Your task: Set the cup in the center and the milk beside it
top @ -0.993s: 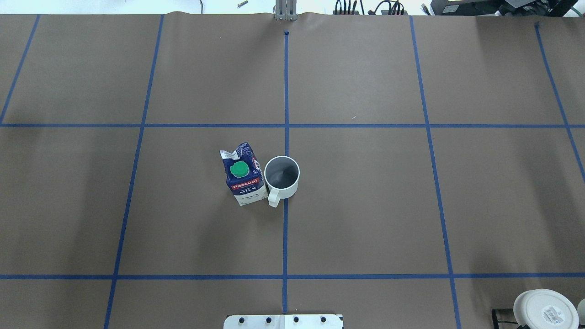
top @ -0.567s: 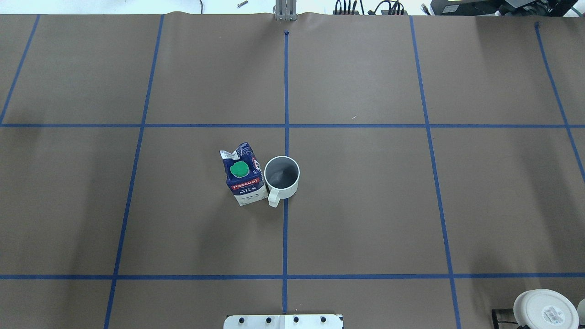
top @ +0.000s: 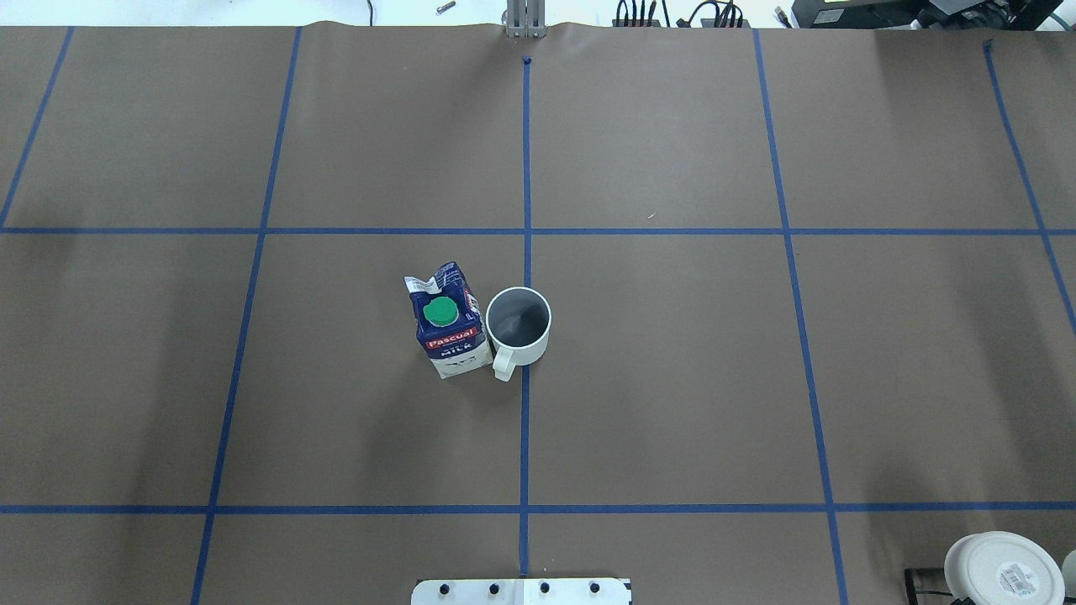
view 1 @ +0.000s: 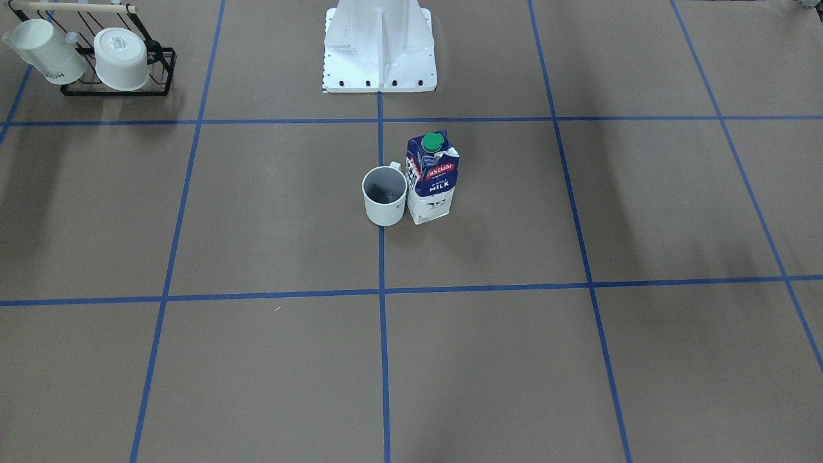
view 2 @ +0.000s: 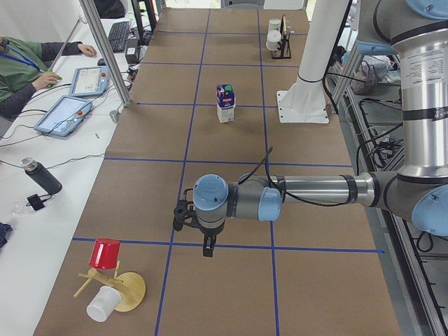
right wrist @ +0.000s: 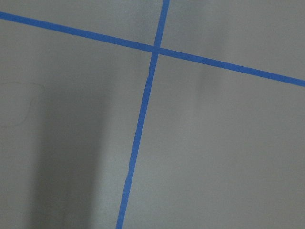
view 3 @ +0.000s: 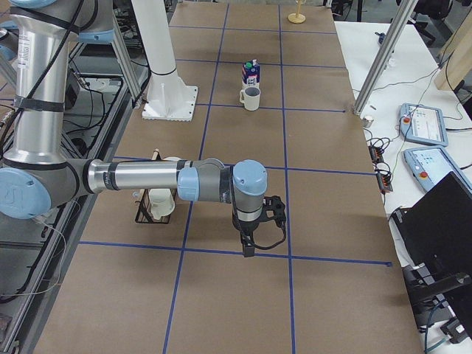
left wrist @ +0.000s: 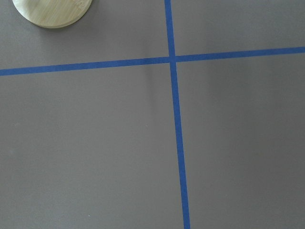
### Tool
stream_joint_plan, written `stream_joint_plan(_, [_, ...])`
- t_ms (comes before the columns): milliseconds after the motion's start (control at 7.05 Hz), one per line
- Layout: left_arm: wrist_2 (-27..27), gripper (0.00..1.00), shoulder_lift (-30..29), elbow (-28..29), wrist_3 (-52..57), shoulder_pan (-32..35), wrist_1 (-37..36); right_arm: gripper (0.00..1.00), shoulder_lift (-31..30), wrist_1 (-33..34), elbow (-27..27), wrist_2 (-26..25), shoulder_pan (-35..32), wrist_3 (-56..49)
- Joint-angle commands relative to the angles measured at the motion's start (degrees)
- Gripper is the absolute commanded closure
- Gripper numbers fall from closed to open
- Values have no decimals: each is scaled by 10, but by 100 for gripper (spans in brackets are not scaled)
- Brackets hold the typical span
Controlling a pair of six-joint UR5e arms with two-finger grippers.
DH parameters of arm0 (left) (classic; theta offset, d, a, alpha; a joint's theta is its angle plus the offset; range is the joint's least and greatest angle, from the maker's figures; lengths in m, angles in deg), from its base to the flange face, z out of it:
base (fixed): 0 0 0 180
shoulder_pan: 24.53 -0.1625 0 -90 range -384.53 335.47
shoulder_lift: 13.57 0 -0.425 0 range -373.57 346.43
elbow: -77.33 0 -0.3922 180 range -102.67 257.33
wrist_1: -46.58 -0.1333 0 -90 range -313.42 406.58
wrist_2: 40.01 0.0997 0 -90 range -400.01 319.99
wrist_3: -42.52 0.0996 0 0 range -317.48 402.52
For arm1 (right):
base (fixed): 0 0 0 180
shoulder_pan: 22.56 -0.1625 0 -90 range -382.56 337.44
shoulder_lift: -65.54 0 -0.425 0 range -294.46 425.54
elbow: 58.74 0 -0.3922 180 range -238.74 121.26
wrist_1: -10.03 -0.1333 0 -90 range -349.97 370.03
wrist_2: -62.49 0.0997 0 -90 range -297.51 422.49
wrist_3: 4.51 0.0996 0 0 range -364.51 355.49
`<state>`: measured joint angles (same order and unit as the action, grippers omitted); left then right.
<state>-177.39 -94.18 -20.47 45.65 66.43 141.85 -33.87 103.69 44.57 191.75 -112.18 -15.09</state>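
The white cup (top: 519,323) stands upright on the blue tape line (top: 525,420) in the center of the brown surface, handle toward the robot. The milk (top: 446,323), navy-and-white with a green cap, stands upright right beside it on the robot's left, close or touching. Both show in the front view: cup (view 1: 384,196), milk (view 1: 432,180). My left gripper (view 2: 208,246) hangs over the table far toward the left end. My right gripper (view 3: 248,247) hangs far toward the right end. Neither holds anything; I cannot tell whether they are open or shut.
A black rack (view 1: 116,87) with white cups sits by the robot's right, and one wide cup (top: 1000,571) shows overhead. A wooden stand (view 2: 119,290) with a red cup (view 2: 105,253) stands at the left end. The robot base (view 1: 379,58) is at the near edge.
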Motion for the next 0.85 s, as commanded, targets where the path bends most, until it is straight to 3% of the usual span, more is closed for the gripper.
stream_joint_plan(0, [0,2,0,-1,0,0,0,0,-1,-1,6,3,0,1])
stream_joint_plan(709, [0,2,14,-1,0,0,0,0,-1,0,7,5,0,9])
